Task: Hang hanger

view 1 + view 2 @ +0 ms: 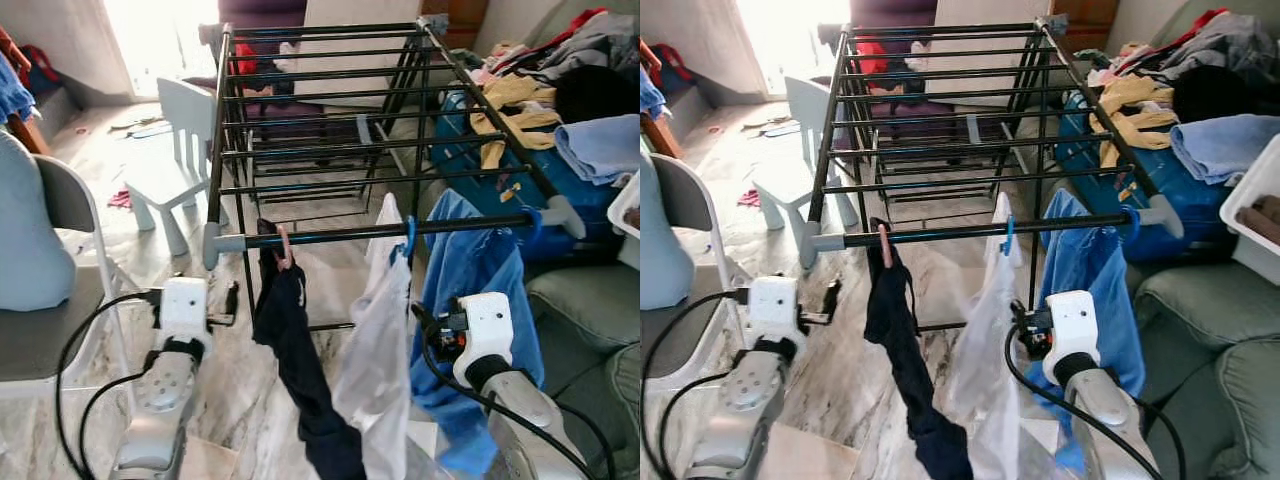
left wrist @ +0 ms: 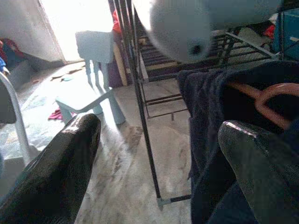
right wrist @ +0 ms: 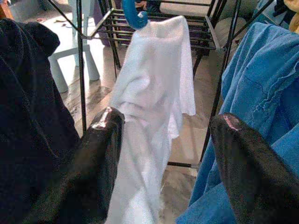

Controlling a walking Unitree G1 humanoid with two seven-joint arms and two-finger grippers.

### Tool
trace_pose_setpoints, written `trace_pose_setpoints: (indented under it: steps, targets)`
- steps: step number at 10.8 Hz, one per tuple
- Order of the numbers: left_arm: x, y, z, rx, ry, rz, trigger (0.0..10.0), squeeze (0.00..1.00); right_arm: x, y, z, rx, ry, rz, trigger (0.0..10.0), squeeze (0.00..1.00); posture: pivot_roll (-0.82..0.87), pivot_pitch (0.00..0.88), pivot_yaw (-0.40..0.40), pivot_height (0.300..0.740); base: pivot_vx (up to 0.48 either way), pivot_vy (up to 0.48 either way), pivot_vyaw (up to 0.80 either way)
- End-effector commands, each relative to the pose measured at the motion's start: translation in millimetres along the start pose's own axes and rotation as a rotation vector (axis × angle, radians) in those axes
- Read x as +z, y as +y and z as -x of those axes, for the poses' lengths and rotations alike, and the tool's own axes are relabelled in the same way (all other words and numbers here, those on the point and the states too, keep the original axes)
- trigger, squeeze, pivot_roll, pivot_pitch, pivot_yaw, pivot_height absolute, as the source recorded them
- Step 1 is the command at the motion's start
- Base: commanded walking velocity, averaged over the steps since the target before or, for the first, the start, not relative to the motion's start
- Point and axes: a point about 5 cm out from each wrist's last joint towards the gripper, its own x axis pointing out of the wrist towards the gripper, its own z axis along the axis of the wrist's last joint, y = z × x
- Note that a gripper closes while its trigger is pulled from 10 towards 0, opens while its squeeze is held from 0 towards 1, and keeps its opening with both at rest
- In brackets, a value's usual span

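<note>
A black drying rack (image 1: 340, 234) stands before me. Three garments hang from its front rail. A dark navy garment (image 1: 300, 370) hangs on a pink hanger (image 1: 284, 247). A white garment (image 1: 380, 350) hangs on a blue hanger (image 1: 409, 238), and a blue shirt (image 1: 480, 270) hangs at the right end. My left gripper (image 2: 161, 126) is open and holds nothing. It sits low, just left of the navy garment. My right gripper (image 3: 168, 116) is also open, below the rail between the white garment and the blue shirt, facing the white garment.
A grey folding chair (image 1: 60, 200) stands close on the left. A small pale blue chair (image 1: 175, 160) is beyond it. On the right, a heap of clothes (image 1: 520, 110) lies on a blue box. A grey-green sofa (image 1: 590, 300) and a white basket (image 1: 625, 205) are also there.
</note>
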Motion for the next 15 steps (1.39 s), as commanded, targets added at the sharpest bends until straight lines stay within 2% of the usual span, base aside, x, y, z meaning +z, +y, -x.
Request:
trace_pose_setpoints:
  steps: [1,12,15]
  targets:
    - [4,-0.5,-1.9,-0.003,-0.001,-0.003,10.0,0.00,7,-0.1,-1.0,-0.006,-0.034,-0.001,10.0,1.00,-0.16,0.000,0.019,0.740,0.000,0.000,0.00]
    - [7,-3.9,-8.1,-0.006,-0.001,0.000,10.0,0.00,7,2.7,-12.4,0.002,-0.039,-0.001,10.0,1.00,-0.15,0.000,0.017,0.740,-0.243,0.000,0.00]
    - [8,-4.8,-9.3,0.000,-0.006,0.004,10.0,0.00,16,4.0,-16.0,0.006,-0.081,0.015,10.0,1.00,-0.15,0.000,0.015,0.740,-0.273,0.000,0.00]
